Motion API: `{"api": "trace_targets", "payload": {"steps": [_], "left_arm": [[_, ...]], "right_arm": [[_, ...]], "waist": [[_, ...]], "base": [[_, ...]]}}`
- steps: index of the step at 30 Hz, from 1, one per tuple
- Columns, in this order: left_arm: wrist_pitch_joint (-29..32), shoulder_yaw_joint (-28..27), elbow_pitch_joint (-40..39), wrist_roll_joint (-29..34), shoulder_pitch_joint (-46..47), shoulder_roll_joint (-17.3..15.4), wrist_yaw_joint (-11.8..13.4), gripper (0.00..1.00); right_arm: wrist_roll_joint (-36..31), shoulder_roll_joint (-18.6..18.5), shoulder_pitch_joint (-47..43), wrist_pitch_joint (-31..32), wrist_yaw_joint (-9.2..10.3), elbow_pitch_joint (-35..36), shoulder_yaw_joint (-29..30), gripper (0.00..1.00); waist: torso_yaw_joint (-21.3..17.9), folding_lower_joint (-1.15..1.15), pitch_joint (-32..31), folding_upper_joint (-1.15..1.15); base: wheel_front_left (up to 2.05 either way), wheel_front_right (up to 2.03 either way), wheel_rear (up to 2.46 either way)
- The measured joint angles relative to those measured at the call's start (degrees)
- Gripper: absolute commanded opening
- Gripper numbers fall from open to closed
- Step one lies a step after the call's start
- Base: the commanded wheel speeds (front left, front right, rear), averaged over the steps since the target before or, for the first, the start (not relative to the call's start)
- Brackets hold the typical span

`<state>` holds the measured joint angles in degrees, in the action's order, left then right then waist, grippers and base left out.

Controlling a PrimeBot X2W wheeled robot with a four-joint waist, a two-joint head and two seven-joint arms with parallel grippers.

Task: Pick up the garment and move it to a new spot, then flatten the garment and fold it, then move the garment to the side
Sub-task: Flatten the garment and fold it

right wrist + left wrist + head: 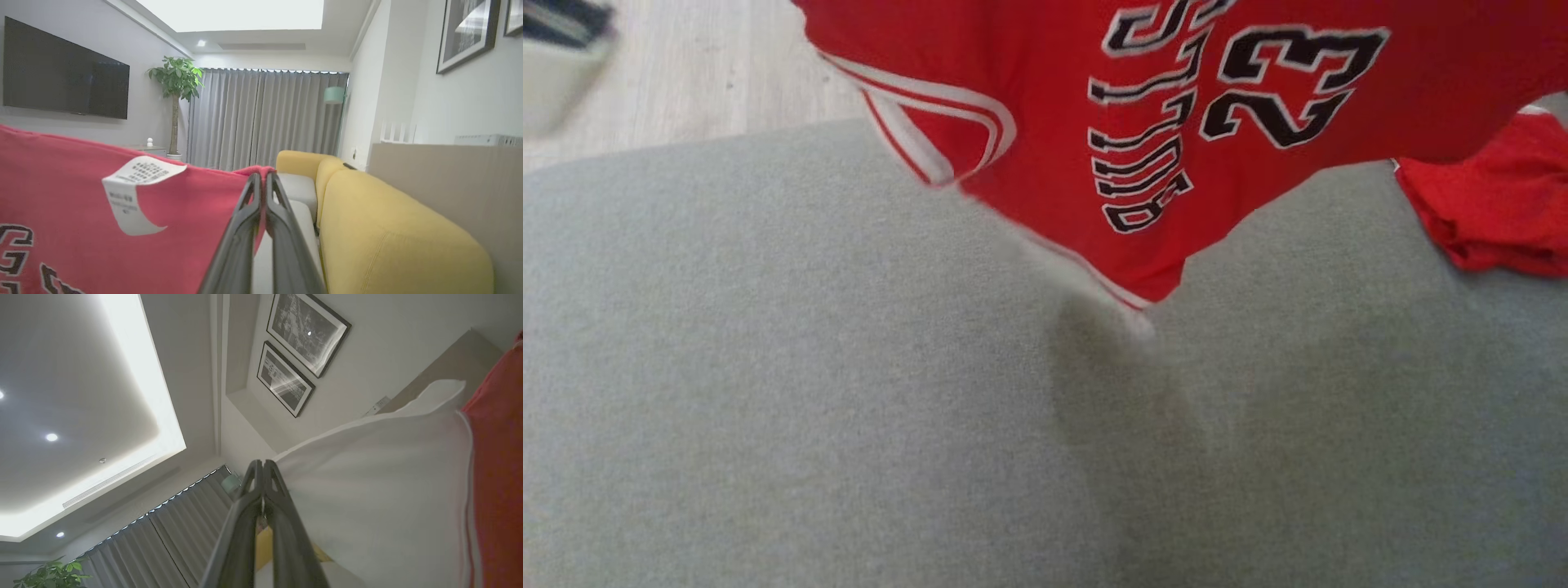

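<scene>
A red jersey of thin sports cloth, trimmed in white and red stripes at its openings and printed with white-edged black lettering and the number 23, hangs in the air over a broad grey woven-fabric cushion. In the head view its lowest corner dips toward the middle of the cushion and casts a soft shadow there; whether that corner touches the fabric cannot be told through the blur. The left gripper has its two long dark fingers pressed together, and a white stretch of the jersey runs out from their tips, with red cloth beyond it at that view's right edge. The right gripper is likewise clamped tight on a red edge of the jersey, which spreads away to that view's left, bearing a small white printed label. A second crumpled red cloth lies on the cushion at its right side, apart from the hanging jersey's low corner. Pale wooden floorboards show past the cushion's far edge. Beside the right gripper stands a yellow upholstered sofa, and two dark-framed black-and-white pictures hang on the wall.
</scene>
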<state>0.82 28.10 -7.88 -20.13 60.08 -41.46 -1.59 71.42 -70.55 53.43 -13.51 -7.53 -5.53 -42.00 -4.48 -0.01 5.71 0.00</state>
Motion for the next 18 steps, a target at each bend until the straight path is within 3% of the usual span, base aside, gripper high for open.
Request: {"api": "trace_targets", "payload": {"steps": [4, 8, 18], "left_arm": [[0.8, -1.1, 0.1, -1.9, 4.1, 0.2, -0.8, 0.0], [1.7, -0.9, 2.0, -3.1, 7.0, 1.3, -1.7, 0.0], [3.0, 3.6, 17.5, -0.4, 16.6, 6.9, -3.5, 0.0]], "right_arm": [[-2.9, 0.5, 3.1, 2.5, 0.0, -0.4, 0.7, 0.0], [-4.5, 3.6, 5.7, 5.1, 0.0, -1.7, 0.7, 0.0], [-9.8, 13.6, 14.5, 11.7, 0.0, -11.6, -1.2, 0.0]], "waist": [[-0.2, 0.0, -0.2, 0.0], [-0.2, 0.01, 0.5, 0.0], [1.2, 0.02, 8.5, 0.0]], "base": [[0.0, 0.0, 0.0], [0.0, 0.0, 0.0], [0.0, 0.0, 0.0]]}}
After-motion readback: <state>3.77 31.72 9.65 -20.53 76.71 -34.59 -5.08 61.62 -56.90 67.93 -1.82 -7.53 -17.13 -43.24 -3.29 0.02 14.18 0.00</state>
